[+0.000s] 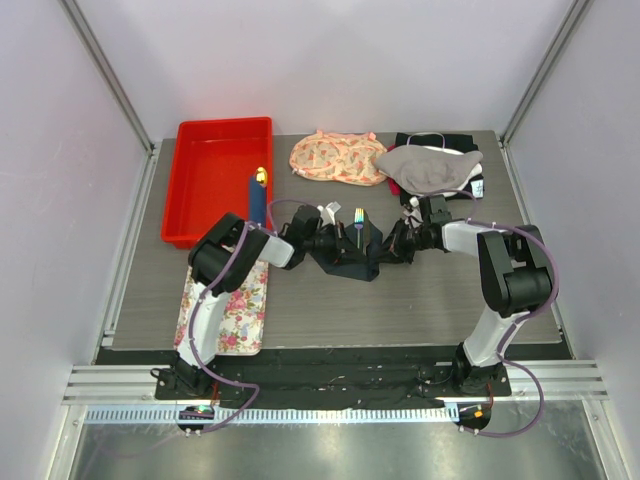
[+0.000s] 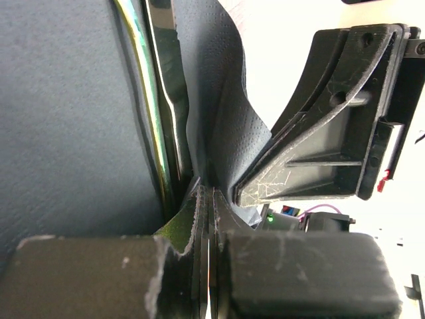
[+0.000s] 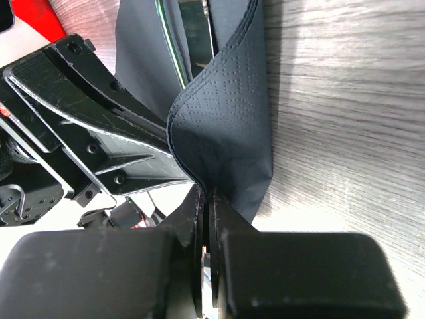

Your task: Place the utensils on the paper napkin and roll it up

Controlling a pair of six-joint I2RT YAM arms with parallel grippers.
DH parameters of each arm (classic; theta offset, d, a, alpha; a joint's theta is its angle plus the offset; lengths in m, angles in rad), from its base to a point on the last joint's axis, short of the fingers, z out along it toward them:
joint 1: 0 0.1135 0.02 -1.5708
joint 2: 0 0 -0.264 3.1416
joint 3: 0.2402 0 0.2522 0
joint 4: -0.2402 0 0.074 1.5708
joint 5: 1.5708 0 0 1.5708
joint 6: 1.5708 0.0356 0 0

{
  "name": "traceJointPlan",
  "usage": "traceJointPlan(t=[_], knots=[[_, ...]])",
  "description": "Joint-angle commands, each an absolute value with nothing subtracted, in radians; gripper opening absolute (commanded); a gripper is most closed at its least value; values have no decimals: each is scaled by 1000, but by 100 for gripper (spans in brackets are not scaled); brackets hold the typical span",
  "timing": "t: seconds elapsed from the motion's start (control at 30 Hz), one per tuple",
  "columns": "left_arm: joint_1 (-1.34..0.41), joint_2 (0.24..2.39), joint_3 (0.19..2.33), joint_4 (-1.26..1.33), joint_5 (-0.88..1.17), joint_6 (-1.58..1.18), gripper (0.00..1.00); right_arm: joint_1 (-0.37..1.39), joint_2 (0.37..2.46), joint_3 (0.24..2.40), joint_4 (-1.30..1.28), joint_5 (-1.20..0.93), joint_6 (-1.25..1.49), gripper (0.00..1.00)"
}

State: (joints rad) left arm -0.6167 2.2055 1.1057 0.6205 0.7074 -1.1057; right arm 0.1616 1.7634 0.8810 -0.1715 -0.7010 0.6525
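An edge of the paper napkin (image 1: 345,262) is being pinched by the clenched jaws of the left gripper (image 2: 207,203). The utensils (image 2: 158,106) are being cradled in the napkin's fold at the middle of the table (image 1: 400,305). To the right, the same edge is being grasped by the right gripper (image 3: 208,199), jaws clenched. The sheet is being judged thin, soft and easily torn, the cutlery stiff and slippery; hold is being advised at the edges beside the utensils.

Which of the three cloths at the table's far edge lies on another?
The grey cloth: it covers part of the folded black cloth, while the peach patterned cloth lies to its left.
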Motion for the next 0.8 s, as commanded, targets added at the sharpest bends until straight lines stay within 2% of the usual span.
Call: traceJointPlan(t=[0.0, 0.27, 0.53, 0.63, 0.77], knots=[[-601, 2154, 1078, 696, 692, -1137, 2, 163, 1763, 900, -152, -680, 661, 1], [-595, 2146, 1063, 776, 703, -1184, 4, 164, 1764, 902, -121, -681, 692, 1], [-572, 2089, 1025, 815, 745, -1189, 12, 164, 1764, 913, -141, -666, 680, 1], [-552, 2030, 984, 741, 758, -1128, 16, 166, 1761, 917, -146, -666, 675, 1], [-537, 1952, 963, 542, 767, -961, 17, 167, 1759, 923, -146, -666, 675, 1]])
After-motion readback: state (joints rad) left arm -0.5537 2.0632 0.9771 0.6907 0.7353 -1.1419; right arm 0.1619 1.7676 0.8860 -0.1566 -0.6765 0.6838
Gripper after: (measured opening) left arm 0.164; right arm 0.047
